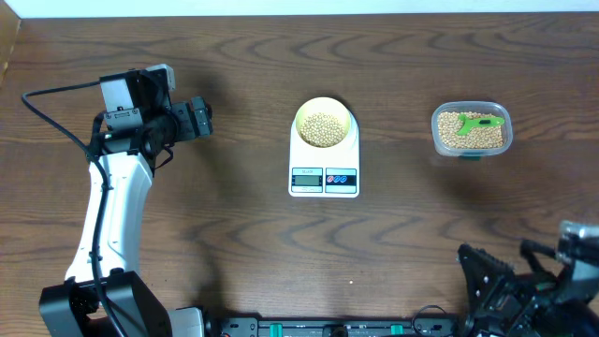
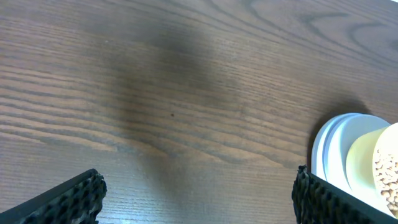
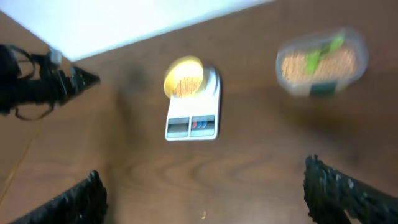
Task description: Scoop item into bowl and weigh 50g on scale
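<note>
Here, tan beans (image 1: 325, 130) fill the yellow bowl (image 1: 325, 102); left fingers (image 2: 68, 199) and right fingers (image 3: 348, 193) gape empty.

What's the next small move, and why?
Probably send the right gripper toward the green scoop in the tub: it is open and empty, the bowl on the scale holds beans, and the display is unreadable, so more may be needed.

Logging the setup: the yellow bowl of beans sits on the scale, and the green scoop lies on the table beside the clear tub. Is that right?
Not quite: the overhead view shows the green scoop lying on the beans inside the clear tub, not beside it. The yellow bowl does sit on the scale.
</note>
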{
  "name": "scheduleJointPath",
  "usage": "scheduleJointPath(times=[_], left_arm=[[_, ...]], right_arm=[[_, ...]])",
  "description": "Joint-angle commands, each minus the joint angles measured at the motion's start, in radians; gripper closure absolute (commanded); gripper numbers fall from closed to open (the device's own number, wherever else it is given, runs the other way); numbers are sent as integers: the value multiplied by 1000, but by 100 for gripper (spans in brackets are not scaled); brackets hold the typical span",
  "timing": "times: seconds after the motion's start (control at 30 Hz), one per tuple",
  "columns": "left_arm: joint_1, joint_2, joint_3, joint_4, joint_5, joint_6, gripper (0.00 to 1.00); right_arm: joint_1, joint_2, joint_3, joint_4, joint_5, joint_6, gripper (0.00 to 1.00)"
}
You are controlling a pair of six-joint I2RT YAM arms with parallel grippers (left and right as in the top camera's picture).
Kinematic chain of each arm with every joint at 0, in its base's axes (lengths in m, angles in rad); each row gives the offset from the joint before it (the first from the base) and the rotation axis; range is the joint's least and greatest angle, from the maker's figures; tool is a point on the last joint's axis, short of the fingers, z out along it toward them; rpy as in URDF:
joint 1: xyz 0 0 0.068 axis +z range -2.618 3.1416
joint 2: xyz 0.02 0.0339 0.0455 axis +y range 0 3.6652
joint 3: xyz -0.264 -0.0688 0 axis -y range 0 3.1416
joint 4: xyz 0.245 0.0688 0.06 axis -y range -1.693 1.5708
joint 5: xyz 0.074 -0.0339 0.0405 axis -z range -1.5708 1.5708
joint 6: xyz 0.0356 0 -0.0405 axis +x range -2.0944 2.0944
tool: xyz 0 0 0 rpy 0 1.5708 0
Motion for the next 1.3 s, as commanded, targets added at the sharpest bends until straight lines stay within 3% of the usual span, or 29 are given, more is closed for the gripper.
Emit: scheduleJointPath(times=[0.0,0.13,0.3,0.47,0.83,1.27], left_arm=[[-2,9,3,-3,12,-3,2],[-2,9,3,-3,12,-3,2],[-2,9,3,-3,12,-3,2],[-2,9,3,-3,12,-3,2],[-2,9,3,-3,12,-3,2],[-2,9,3,-3,12,-3,2]], right_arm=[[3,-45,11,108,17,2,1],[3,-94,25,220,5,-10,1],[3,-193,25,238,153,-359,1],[3,-252,19,328,264,-328,1],[3,-425,11,308,371,-200,1],[3,-547,12,201,370,-264,1]])
